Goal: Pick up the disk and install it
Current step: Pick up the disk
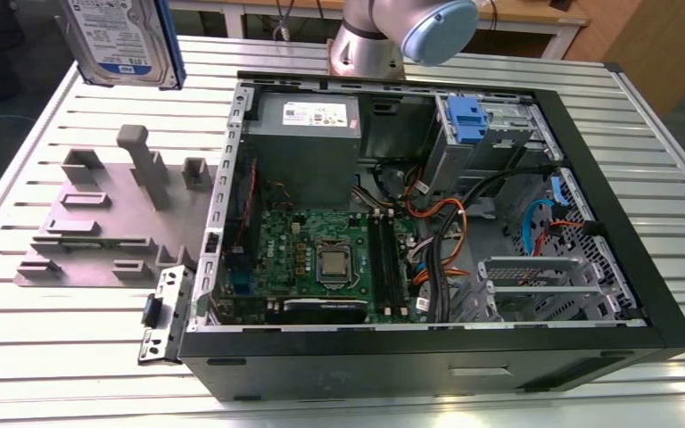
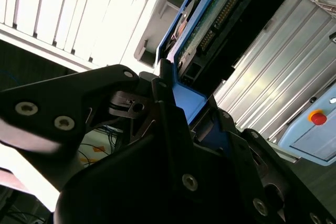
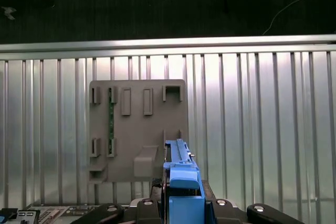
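Observation:
The disk [image 1: 122, 40], a silver drive with a white-and-blue label in a blue bracket, hangs upright in the air above the table's far corner at the exterior view's left. In the second wrist view my gripper [image 2: 176, 103] is shut on the disk [image 2: 210, 19], its black fingers [image 2: 163, 85] clamping the blue bracket's edge. In the first wrist view the disk [image 3: 181, 174] stands edge-on between the gripper [image 3: 181, 195] halves, above the grey fixture plate [image 3: 139, 124].
The open computer case [image 1: 664, 294] lies on the slatted metal table [image 1: 69, 357], with motherboard [image 1: 318, 259], grey power-supply box [image 1: 307, 134], cables and a blue clip [image 1: 467, 120] at the drive bay. The grey fixture plate [image 1: 104, 218] lies beside the case. The arm's base [image 1: 402, 31] stands behind the case.

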Controlling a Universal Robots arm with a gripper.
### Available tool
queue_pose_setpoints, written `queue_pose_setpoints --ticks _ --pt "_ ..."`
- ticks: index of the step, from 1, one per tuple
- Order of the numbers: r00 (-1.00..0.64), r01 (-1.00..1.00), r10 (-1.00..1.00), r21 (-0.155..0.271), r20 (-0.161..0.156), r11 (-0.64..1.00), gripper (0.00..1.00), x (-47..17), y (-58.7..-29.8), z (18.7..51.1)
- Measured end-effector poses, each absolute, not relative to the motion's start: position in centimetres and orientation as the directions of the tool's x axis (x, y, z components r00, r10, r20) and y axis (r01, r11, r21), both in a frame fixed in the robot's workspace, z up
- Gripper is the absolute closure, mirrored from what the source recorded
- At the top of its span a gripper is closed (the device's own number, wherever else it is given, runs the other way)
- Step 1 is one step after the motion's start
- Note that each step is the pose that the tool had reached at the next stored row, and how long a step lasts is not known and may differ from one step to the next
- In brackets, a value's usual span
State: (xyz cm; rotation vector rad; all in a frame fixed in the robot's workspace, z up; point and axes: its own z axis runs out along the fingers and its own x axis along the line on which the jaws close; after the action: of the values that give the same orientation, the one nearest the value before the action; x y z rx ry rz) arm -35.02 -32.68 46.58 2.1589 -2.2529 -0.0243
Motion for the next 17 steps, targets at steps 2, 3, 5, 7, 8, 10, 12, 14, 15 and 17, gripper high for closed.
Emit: queue_pose_setpoints --ticks 2,3,5,7,8,10,12,14,15,17 --pt "-0.042 -0.999 -0.999 0.026 0.005 0.042 0.64 -35.0 -32.7 46.6" --pt "-0.042 -0.999 -0.999 0.026 0.005 0.043 0.64 -35.0 -32.8 46.6" --pt "-0.043 -0.999 -0.999 0.026 0.005 0.043 0.64 -35.0 -33.0 46.6" --pt "-0.043 -0.999 -0.999 0.026 0.005 0.043 0.64 -35.0 -33.1 46.6" --pt "-0.043 -0.999 -0.999 0.026 0.005 0.043 0.64 -35.0 -33.1 46.6" --pt "-0.043 -0.999 -0.999 0.026 0.005 0.043 0.64 -34.7 -33.1 46.6" --pt "-0.043 -0.999 -0.999 0.026 0.005 0.043 0.64 -34.2 -33.1 46.6" --pt "-0.043 -0.999 -0.999 0.026 0.005 0.043 0.64 -33.9 -33.1 46.6" --pt "-0.043 -0.999 -0.999 0.026 0.005 0.043 0.64 -33.7 -33.1 46.6" --pt "-0.043 -0.999 -0.999 0.026 0.005 0.043 0.64 -33.5 -33.1 46.6"
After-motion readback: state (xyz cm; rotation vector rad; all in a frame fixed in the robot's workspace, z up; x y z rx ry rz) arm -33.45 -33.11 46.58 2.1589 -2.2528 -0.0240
